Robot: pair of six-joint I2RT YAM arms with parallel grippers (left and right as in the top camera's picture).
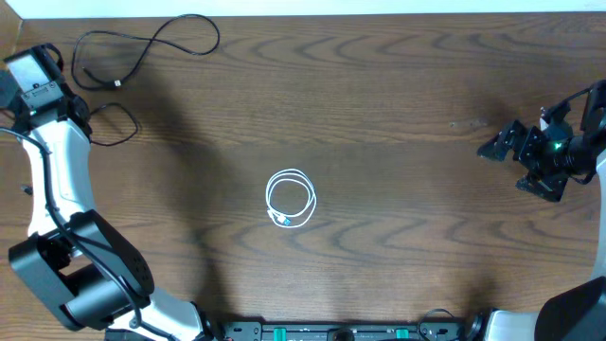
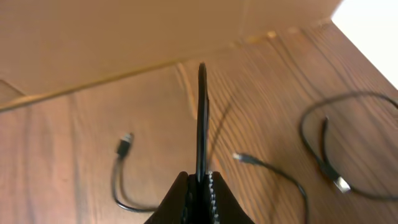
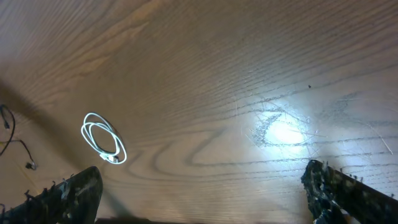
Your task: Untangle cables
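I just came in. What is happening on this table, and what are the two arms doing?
The robot is untangling cables. The left hand, at the far left corner of the table, is shut on what seems to be a thin black cable. Other black cable ends lie loose on the wood around it. The white cable lies in a small coil in the middle, touched by nothing. The right hand is open at the right side and holds nothing.

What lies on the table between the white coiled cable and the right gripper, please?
Nothing: between the white coil and the right gripper the table is bare wood, as the overhead and right wrist views show.
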